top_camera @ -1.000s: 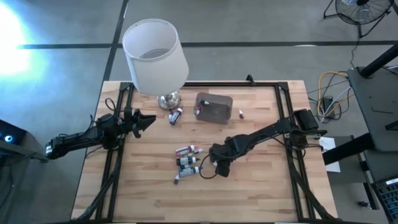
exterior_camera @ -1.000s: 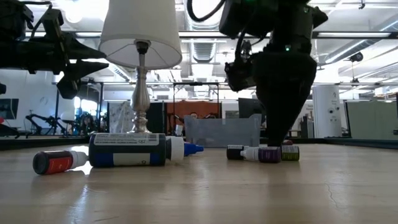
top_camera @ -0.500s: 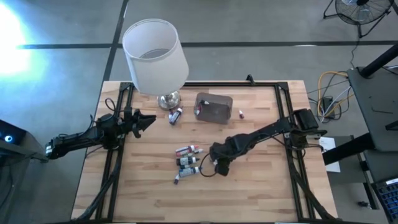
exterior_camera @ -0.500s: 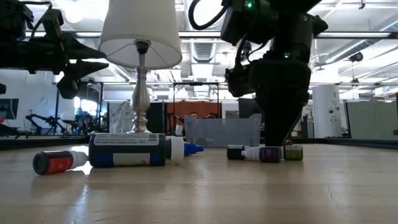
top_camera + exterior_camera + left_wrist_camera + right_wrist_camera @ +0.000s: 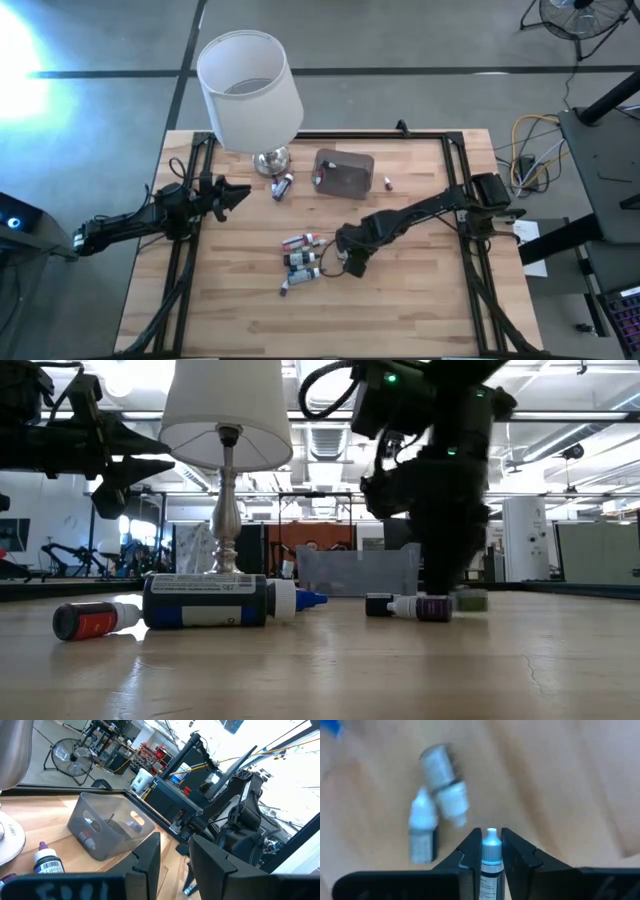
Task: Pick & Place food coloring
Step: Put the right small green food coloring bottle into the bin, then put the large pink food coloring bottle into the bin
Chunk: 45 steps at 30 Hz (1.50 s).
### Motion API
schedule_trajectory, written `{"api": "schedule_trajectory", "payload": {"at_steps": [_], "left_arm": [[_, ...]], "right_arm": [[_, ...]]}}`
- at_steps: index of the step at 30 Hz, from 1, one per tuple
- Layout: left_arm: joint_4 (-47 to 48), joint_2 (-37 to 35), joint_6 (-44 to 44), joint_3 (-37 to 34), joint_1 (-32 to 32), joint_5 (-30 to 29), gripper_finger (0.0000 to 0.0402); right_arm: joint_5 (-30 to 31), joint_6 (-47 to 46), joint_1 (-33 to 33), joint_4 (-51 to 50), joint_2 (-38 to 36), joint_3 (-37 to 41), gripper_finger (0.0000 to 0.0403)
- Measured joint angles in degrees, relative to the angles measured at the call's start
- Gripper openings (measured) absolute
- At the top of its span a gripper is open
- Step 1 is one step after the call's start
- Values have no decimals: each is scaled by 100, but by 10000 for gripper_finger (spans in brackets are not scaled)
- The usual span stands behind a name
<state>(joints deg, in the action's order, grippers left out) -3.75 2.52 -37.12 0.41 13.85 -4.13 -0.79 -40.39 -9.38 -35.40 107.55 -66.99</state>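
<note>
Since a second ago the right gripper (image 5: 348, 262) has shifted slightly toward the bottle cluster and clamped a dropper bottle (image 5: 489, 861). High view: it sits beside the loose food coloring bottles (image 5: 303, 258) mid-table; the left gripper (image 5: 238, 192) waits near the lamp (image 5: 249, 92), with the grey box (image 5: 345, 172) behind. Low view: bottles (image 5: 205, 601) lie on the table (image 5: 320, 670). Left wrist view: fingers (image 5: 150, 859) narrowly parted, empty. Right wrist view: fingers (image 5: 468, 851) pinch the white-capped bottle; two others (image 5: 436, 810) lie beyond.
</note>
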Motion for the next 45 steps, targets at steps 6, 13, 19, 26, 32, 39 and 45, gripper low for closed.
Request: {"api": "schedule_trajectory", "payload": {"at_steps": [6, 13, 19, 26, 32, 39, 45], "left_arm": [[0, -1, 0, 1, 1, -1, 85], [0, 1, 0, 1, 0, -1, 85], [-2, -1, 0, 1, 0, -1, 85], [-2, -1, 0, 1, 1, -1, 85], [-1, 1, 0, 1, 0, -1, 85], [-2, 0, 0, 0, 1, -1, 85], [-2, -1, 0, 0, 0, -1, 85]], "right_arm": [[1257, -166, 387, 148, -600, -591, 49], [2590, 175, 1500, 987, -1184, -808, 48], [2313, 6, 2471, 1382, -698, -768, 48], [1607, -632, 2917, 2192, 500, -862, 50], [1419, -455, 2911, 2183, 1161, -1445, 86], [1532, -27, 2887, 1142, 1164, -2046, 175], [1898, 1682, 2498, 356, 196, -2176, 218]]}}
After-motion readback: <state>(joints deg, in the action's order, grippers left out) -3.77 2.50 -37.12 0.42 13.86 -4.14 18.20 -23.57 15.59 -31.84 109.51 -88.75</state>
